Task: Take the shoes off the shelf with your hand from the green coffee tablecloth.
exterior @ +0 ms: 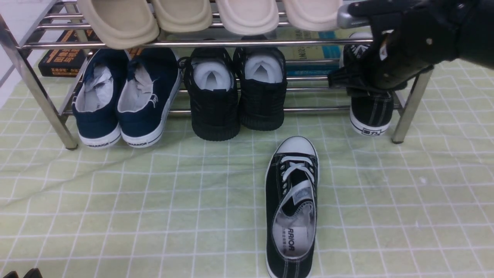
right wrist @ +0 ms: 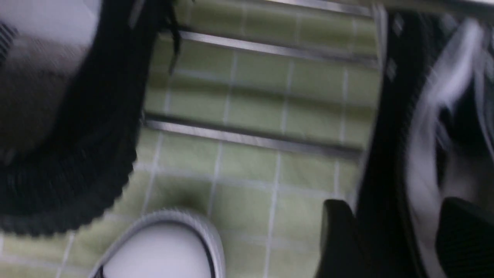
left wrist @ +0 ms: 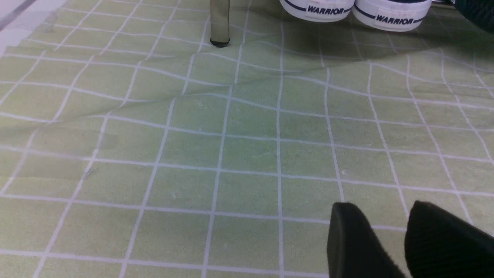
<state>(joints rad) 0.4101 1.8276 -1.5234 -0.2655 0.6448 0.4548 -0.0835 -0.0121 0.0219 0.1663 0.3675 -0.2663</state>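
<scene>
The cloth (exterior: 115,200) covers the whole table and wrinkles toward 9 o'clock. The shelf (exterior: 231,43) spans it from 10 to 2 o'clock. The hand (exterior: 405,46) comes in at 2 o'clock, across the end of the top bar, with its fingers curled down onto the shelved shoe (exterior: 371,112). That shoe sits heel out on the bottom tier, with the shelf's right leg just beside it at its 3 o'clock. In the blurred right wrist view the fingers (right wrist: 335,235) stand wide apart astride the shoe's side wall — one outside, one over the insole — and no pinch shows. The navy pair (exterior: 127,96) sits at 10 o'clock and the black pair (exterior: 235,96) at 12, both well apart from the hand. The loose shoe (exterior: 292,208) lies on the cloth at 6 o'clock, toe toward the shelf, touching nothing. Beige soles (exterior: 181,15) line the top tier. The left gripper (left wrist: 388,239) is over bare cloth, its tips a little apart and empty.
</scene>
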